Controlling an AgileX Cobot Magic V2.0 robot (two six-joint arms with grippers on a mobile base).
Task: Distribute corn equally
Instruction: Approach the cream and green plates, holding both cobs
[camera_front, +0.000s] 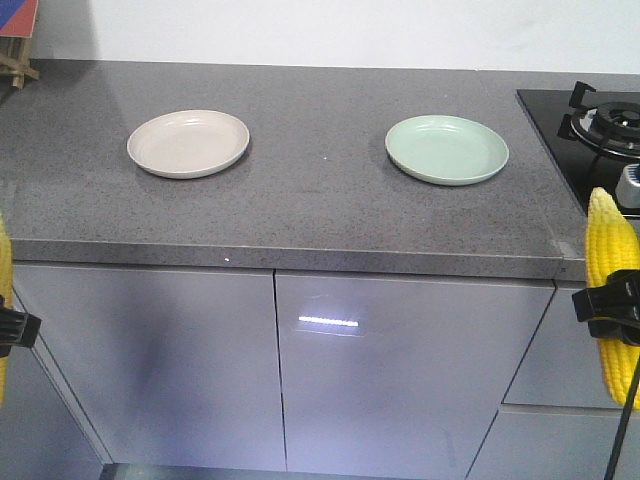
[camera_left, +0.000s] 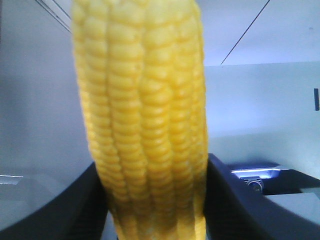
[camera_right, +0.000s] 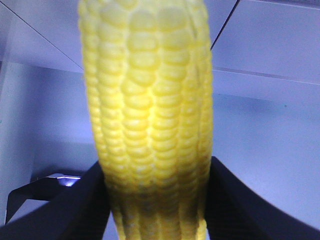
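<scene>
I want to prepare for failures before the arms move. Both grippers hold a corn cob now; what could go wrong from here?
The left gripper and right gripper clamp the left corn and right corn upright; released so, a round cob may roll off the shallow beige plate or green plate. Both cobs seem to hang before the counter edge; a low path might hit it.

I count two corn cobs, the left cob (camera_left: 145, 125) and the right cob (camera_front: 610, 245); two plates, a beige plate (camera_front: 188, 143) and a pale green plate (camera_front: 447, 150); two grippers, the left gripper (camera_left: 155, 205) and the right gripper (camera_right: 157, 205); one gas burner (camera_front: 620, 118).
</scene>
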